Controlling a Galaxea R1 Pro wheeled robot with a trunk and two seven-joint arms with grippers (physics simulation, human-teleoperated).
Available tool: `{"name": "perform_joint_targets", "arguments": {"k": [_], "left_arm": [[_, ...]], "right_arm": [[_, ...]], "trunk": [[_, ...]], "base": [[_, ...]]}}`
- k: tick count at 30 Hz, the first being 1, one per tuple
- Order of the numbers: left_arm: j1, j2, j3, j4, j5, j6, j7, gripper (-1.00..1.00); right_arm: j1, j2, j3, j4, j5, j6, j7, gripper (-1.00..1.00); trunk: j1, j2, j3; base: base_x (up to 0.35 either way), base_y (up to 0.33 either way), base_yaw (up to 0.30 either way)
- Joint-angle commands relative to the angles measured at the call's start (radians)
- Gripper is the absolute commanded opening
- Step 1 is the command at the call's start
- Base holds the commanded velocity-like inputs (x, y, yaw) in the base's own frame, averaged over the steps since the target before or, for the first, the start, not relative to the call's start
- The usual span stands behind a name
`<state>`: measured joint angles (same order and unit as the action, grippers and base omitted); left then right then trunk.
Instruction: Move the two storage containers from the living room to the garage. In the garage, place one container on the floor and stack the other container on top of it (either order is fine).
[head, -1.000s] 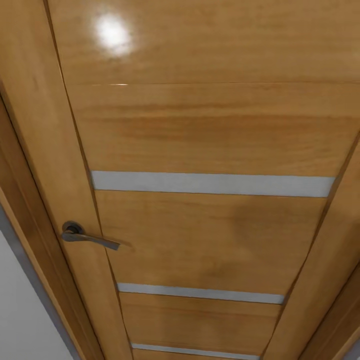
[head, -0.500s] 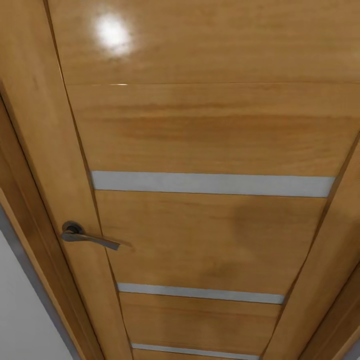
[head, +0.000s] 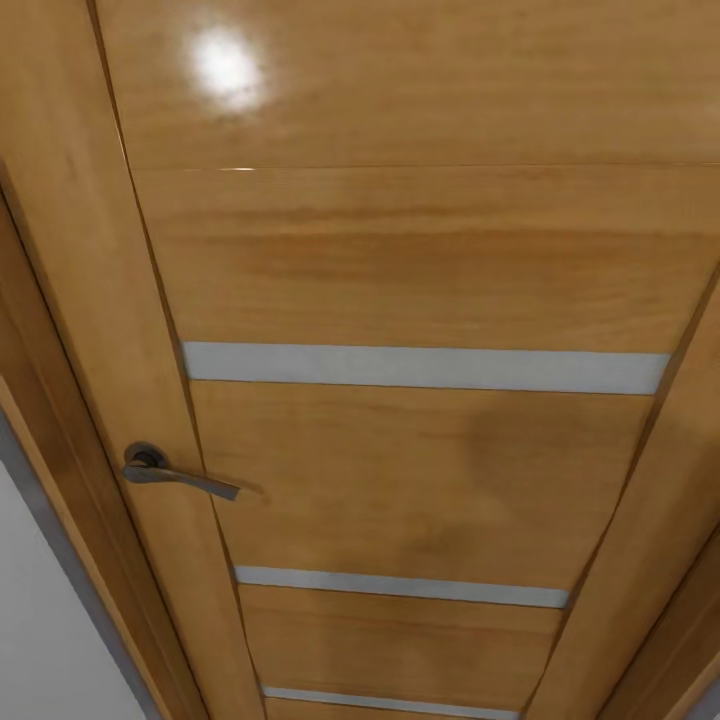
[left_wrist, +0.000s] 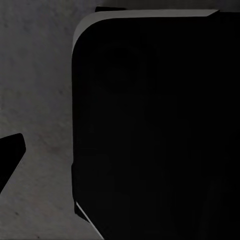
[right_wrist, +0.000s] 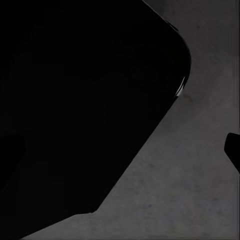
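Staring at a honey-wood door (head: 430, 280) up close — frosted strips (head: 425, 368), dark lever handle (head: 180, 478). Wrist views: rough grey concrete floor (left_wrist: 37, 85) under a big black rounded shape (left_wrist: 155, 130), maybe the robot's base. Can't tell either tool's state — containers unseen.

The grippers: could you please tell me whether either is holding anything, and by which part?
It cannot be told: both wrist views show a large black shape over grey concrete floor.

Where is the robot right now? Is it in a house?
Probably indoors, right at a doorway. The head view looks close-up at a glossy honey-wood door with frosted strips and a dark lever handle. Both wrist views show a dark grey concrete floor, perhaps a garage.
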<state>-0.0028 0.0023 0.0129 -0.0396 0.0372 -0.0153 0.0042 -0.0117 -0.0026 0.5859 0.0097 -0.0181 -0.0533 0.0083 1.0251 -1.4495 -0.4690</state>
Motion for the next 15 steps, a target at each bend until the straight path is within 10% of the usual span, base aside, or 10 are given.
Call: {"name": "perform_joint_targets", "arguments": {"k": [1, 15], "left_arm": [[0.000, 0.000, 0.001, 0.000, 0.004, -0.002, 0.000, 1.00], [0.000, -0.001, 0.001, 0.000, 0.004, 0.000, 0.000, 1.00]], "right_arm": [[-0.001, -0.002, 0.003, 0.001, -0.001, -0.006, 0.001, 1.00], [-0.001, -0.005, 0.004, 0.001, 0.000, -0.009, 0.001, 1.00]], "trunk": [[0.000, 0.000, -0.001], [0.000, 0.000, -0.001]], "base": [[0.000, 0.000, 0.000], [-0.067, 0.000, 0.000]]}}
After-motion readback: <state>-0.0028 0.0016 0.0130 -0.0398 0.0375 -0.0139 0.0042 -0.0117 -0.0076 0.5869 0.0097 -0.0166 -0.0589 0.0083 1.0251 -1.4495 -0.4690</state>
